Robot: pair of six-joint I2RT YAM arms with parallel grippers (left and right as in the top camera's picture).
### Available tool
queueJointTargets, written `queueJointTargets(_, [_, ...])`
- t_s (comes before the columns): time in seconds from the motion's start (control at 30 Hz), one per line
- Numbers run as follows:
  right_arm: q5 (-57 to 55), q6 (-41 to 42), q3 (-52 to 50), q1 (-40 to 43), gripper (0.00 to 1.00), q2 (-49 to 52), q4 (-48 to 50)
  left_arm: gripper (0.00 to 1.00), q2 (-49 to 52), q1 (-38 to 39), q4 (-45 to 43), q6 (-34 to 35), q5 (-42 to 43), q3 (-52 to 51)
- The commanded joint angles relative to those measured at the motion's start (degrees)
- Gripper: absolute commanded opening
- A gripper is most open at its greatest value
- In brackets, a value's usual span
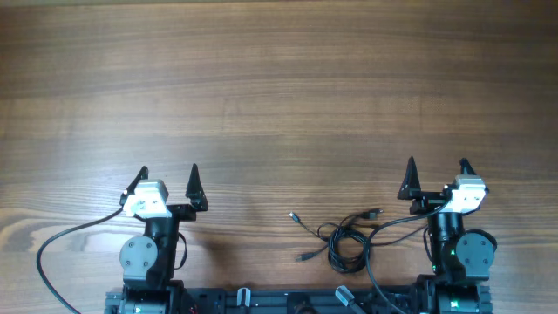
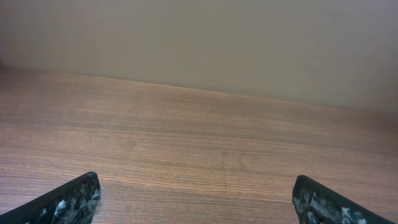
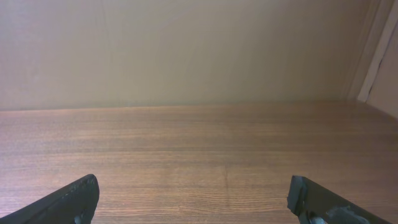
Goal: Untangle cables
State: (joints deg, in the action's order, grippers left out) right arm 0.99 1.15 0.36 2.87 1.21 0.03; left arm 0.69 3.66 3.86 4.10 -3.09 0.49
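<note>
Cables (image 1: 344,237) lie tangled on the table (image 1: 279,87), spread roughly nine-to-three, at about eight o'clock from the nearer right gripper (image 1: 438,179) and four o'clock from the left gripper (image 1: 168,185), both wide open and empty.

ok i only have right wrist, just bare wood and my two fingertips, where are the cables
Observer: The cables lie behind the right gripper, on the robot's side of it, so they are out of your camera's view.
Operator: which side
Observer: To its left, and much nearer to it than to the left gripper.
Operator: one bundle or spread out
Observer: One looped clump with loose ends sticking out; one plug lies out toward the left gripper's side.
</note>
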Motion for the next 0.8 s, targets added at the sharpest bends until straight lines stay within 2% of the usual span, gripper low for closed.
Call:
queueJointTargets(0.0, [-0.5,-1.0,-0.1,-0.3,1.00,-0.2,0.3,1.00,0.1,0.2,0.0,-0.9,-0.6,-0.2])
queueJointTargets(0.5, [-0.5,-1.0,-0.1,-0.3,1.00,-0.2,0.3,1.00,0.2,0.2,0.0,-0.9,-0.6,-0.2])
queueJointTargets(0.57, [-0.5,-1.0,-0.1,-0.3,0.99,-0.2,0.3,0.97,0.2,0.2,0.0,-0.9,-0.6,-0.2])
queueJointTargets(0.6, [-0.5,-1.0,-0.1,-0.3,1.00,-0.2,0.3,1.00,0.2,0.2,0.0,-0.9,-0.6,-0.2])
queueJointTargets(0.77, [-0.5,-1.0,-0.1,-0.3,1.00,-0.2,0.3,1.00,0.2,0.2,0.0,-0.9,-0.6,-0.2])
